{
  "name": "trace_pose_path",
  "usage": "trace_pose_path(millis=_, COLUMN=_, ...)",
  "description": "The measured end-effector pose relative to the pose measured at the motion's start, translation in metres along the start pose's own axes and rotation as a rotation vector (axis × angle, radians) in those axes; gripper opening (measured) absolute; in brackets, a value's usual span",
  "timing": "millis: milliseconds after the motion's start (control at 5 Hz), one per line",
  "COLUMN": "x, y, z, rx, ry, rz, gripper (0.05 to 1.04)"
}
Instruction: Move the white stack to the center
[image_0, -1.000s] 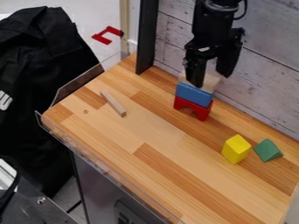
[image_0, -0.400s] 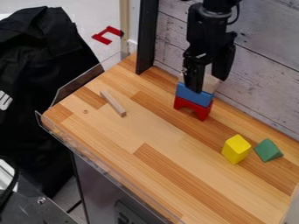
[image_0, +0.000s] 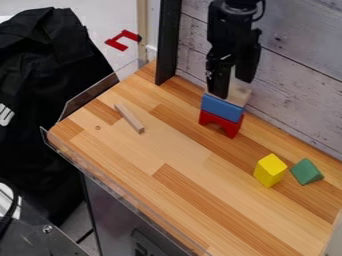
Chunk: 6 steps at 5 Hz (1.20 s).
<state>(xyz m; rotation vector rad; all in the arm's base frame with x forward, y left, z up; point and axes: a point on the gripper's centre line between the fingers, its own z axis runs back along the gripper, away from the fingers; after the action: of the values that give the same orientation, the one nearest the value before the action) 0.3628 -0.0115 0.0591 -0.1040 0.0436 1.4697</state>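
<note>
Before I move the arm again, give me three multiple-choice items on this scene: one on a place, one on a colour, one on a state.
1. Where is the green block?
A) On the floor
B) Just right of the yellow block in the view
C) On top of the stack

2. What colour is the block resting on the red arch?
A) Blue
B) Green
C) Yellow

3. How is the thin wooden stick placed?
A) Upright on its end
B) Leaning on the arch
C) Lying flat

Key:
1 B: both blocks sit near each other on the table.
2 A: the blue block sits directly above the arch.
3 C: its long side lies along the tabletop.
</note>
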Motion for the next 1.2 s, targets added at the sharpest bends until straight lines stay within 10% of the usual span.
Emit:
trace_pose_path(millis=1000, x=0.023, y=-0.007, z=-0.029, rx=0.074, ry=-0.006, rz=0.078, gripper=0.981)
trace_pose_path(millis=1200, x=0.023, y=-0.008, z=-0.027, rx=0.074, ry=-0.006, rz=0.078, gripper=0.690)
